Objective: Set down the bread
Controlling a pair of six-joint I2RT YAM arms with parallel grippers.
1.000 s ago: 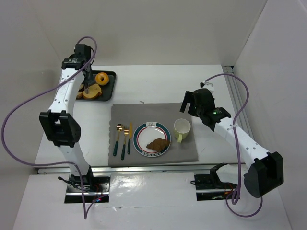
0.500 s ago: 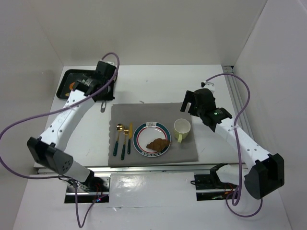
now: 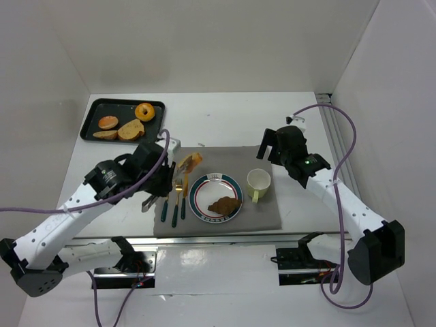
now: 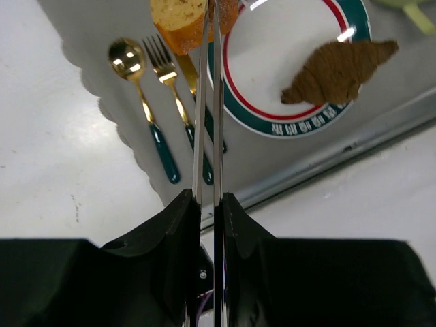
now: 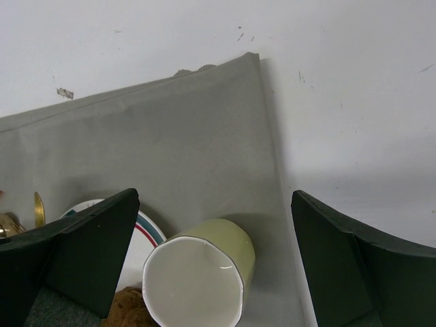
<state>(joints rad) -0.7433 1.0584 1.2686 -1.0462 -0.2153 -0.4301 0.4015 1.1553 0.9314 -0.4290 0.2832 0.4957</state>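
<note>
Left gripper [image 4: 210,17] fingers were clamped on the bread slice [image 4: 178,22], blades nearly together, with most of the slice sticking out to one side. The slice was held up over the left part of the grey placemat [image 3: 225,158], above the blade end of the knife [image 4: 204,116] and right at the rim of the plate [image 4: 354,37], not on it. A croissant [image 4: 337,68] lay on the plate, and a fork [image 4: 174,95] and spoon [image 4: 136,82] lay beside the knife.

Right gripper [image 5: 212,225] fingers were spread wide, gripping nothing, hovering above the cup [image 5: 201,279] just right of the plate. The tray [image 3: 92,112] at far left held more bread and a doughnut [image 3: 144,110], close together.
</note>
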